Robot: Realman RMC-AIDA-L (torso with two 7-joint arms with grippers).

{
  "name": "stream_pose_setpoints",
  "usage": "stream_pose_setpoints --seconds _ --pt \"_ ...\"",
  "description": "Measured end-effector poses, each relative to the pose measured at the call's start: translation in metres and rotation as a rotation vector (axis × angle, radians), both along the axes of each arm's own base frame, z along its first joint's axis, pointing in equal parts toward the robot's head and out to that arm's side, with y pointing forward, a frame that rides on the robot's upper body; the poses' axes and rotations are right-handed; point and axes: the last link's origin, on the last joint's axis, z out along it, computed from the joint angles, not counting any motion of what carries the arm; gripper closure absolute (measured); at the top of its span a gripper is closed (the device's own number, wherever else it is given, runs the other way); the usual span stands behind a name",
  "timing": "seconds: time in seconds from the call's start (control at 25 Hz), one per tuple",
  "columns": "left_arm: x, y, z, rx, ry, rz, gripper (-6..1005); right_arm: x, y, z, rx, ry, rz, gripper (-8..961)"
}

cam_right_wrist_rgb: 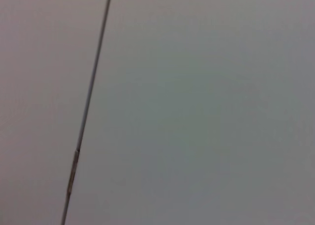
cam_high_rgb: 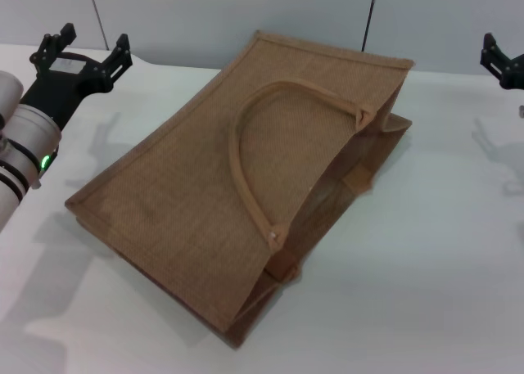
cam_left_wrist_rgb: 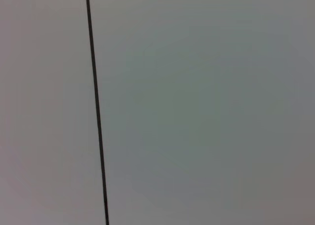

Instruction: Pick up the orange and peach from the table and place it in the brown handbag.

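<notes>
A: Left gripper (cam_high_rgb: 86,51) raised off the far-left corner of the brown handbag (cam_high_rgb: 237,186). Fingers spread wide, nothing between them. Right gripper (cam_high_rgb: 501,60) only partly in frame, well off the bag's far-right side; its fingers stand open. Both wrist cameras show plain grey wall (cam_left_wrist_rgb: 197,107) with one dark seam, no table.

B: Orange? Peach?

A: Neither in view. Not on the white table (cam_high_rgb: 442,251) around the bag. Could be inside the bag already; can't see in.

B: Bag's lie?

A: Flat on its broad side. Long axis runs diagonally, near-left base to far-right. Mouth faces the near-right edge, slightly agape. Strap handle (cam_high_rgb: 254,145) looped flat across the upper face.

B: Risks?

A: Judgement only: the mouth is a low side slot. Round fruit released at its lip could roll back out across the table. A gripper reaching in might snag the handle or drag the light bag.
</notes>
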Motion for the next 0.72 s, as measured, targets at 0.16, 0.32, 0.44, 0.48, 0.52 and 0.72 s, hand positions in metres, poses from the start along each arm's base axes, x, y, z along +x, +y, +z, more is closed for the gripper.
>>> stream_pose_setpoints --seconds 0.16,0.32,0.44,0.48,0.52,0.72 --pt "-0.004 0.0005 0.0004 0.004 -0.01 0.027 120 0.0012 0.002 0.001 0.005 0.011 -0.021 90" --pt "-0.0055 0.0015 -0.0009 0.001 -0.017 0.044 120 0.002 0.0018 0.001 0.004 0.01 -0.024 90" --pt "-0.0058 0.0016 -0.0009 0.001 -0.018 0.047 120 0.003 0.0015 0.0009 0.003 0.008 -0.027 90" --pt "-0.0057 0.0018 -0.001 0.001 -0.018 0.047 120 0.0032 0.0016 0.0006 0.002 0.007 -0.028 90" --pt "-0.0053 0.0021 -0.001 0.001 -0.018 0.046 120 0.0032 0.0017 0.0003 0.001 0.006 -0.029 90" --pt "-0.0058 0.0029 -0.002 -0.005 -0.016 0.054 120 0.0021 0.0035 -0.001 -0.005 0.001 -0.031 89"
